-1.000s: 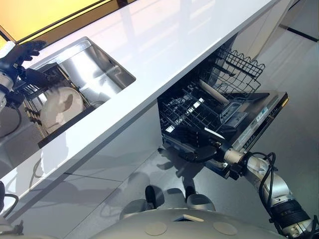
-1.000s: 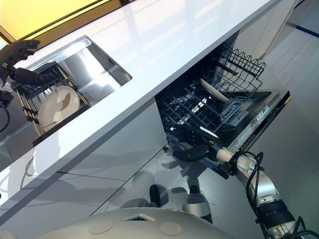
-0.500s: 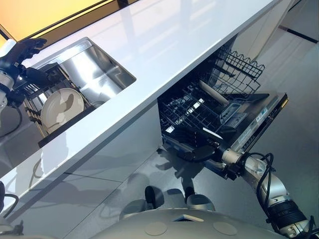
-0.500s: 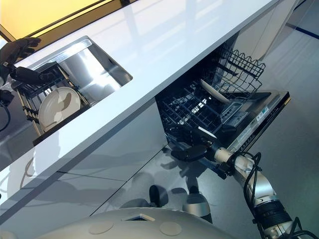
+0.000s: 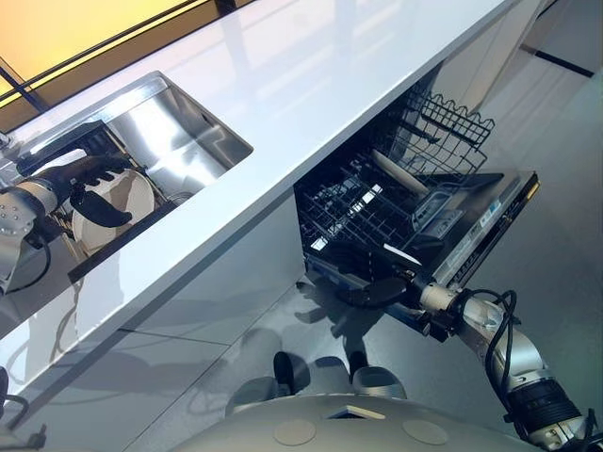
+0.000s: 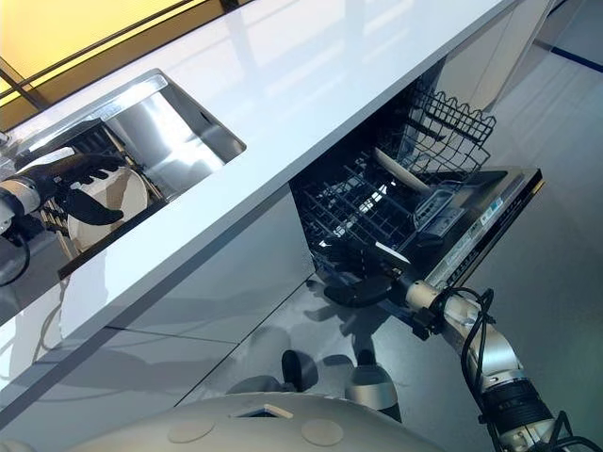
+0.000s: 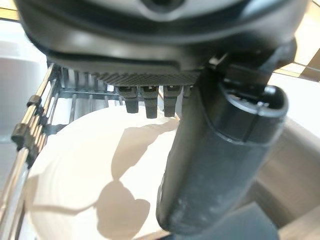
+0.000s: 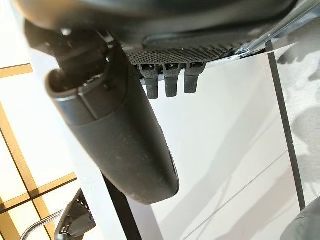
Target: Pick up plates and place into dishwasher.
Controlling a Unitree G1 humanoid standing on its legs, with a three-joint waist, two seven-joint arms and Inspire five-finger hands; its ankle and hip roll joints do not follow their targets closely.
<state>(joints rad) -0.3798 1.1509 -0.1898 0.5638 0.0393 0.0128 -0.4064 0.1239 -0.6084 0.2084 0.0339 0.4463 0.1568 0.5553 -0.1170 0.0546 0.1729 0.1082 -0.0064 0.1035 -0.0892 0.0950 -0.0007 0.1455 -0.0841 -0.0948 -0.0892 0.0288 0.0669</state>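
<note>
A: Open dishwasher (image 5: 415, 202) at right, racks out, one plate (image 5: 403, 172) already inside. Sink (image 5: 179, 132) at far left, white plate (image 5: 118, 202) face up in dish rack (image 7: 30, 135).
B: Left hand (image 5: 85, 184) spread over plate, gripping nothing. Right hand (image 5: 377, 290) relaxed, empty, near door.
A: Probably stiff, slick, breakable; best pinched at rim.

No readable text, label, number or sign is showing on anything in these views.

Left hand (image 5: 87, 179), right hand (image 5: 375, 290) spread
</note>
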